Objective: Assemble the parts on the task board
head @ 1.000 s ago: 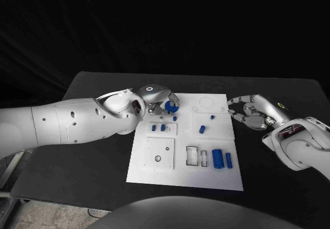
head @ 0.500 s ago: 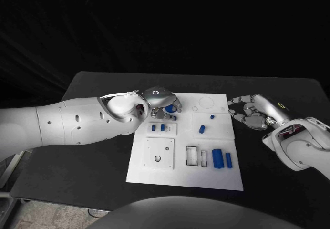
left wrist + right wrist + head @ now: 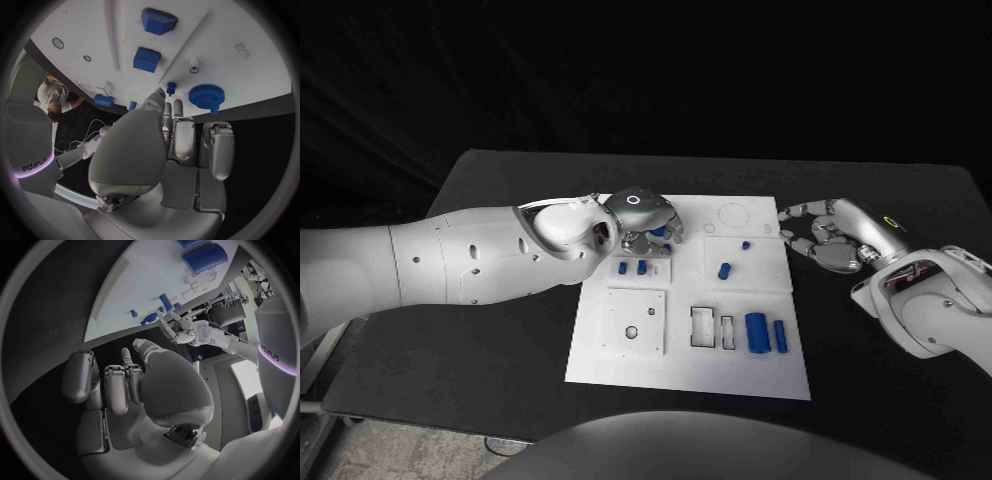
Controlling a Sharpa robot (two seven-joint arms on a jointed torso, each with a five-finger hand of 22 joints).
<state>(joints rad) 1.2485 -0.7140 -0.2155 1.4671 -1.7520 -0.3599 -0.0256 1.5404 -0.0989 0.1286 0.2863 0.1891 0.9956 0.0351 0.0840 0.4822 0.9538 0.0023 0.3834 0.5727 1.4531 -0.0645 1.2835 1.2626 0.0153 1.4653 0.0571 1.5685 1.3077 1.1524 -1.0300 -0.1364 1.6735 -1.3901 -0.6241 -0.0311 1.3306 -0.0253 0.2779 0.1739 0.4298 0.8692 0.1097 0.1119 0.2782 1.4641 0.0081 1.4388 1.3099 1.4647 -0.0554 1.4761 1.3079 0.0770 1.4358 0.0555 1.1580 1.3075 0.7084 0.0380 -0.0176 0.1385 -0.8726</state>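
1. Over the board's far left corner: left hand [image 3: 646,216], fingers [image 3: 182,135] bent towards the thumb, gripping nothing.
2. Just beyond the fingertips: blue gear [image 3: 205,95] and small peg [image 3: 170,88], lying on the board [image 3: 733,375].
3. Farther out: two blue blocks [image 3: 147,59].
4. Off the board's right edge: right hand [image 3: 831,236], fingers curled on nothing, well farther from the gear.
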